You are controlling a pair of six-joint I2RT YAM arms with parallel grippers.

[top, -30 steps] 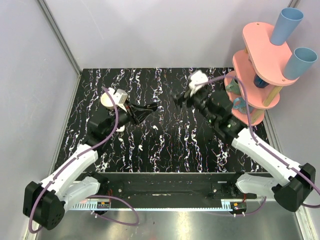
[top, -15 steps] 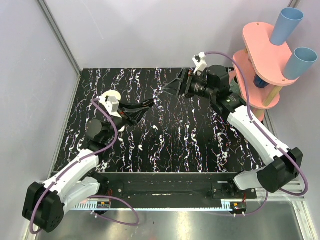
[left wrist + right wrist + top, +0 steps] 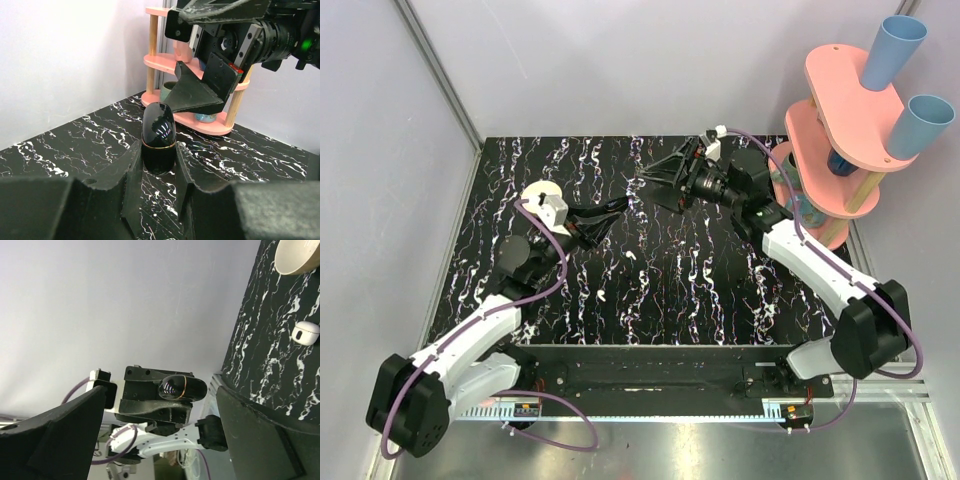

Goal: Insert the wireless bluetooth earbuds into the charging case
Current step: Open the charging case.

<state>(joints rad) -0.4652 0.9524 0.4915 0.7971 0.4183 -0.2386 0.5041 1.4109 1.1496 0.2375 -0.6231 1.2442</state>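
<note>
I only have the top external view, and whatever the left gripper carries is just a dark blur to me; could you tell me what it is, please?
Observer: The left wrist view shows the left gripper shut on a black glossy capsule with a thin gold band, upright between the fingers.
Operator: Thank you. Is it resting on the table?
Observer: It seems not. The right wrist view shows it lifted, with only the wall behind it.
Operator: Can you see an earbud anywhere?
Observer: Probably. The right wrist view shows a small white glossy piece lying on the table, apart from the cream round bowl.
</note>
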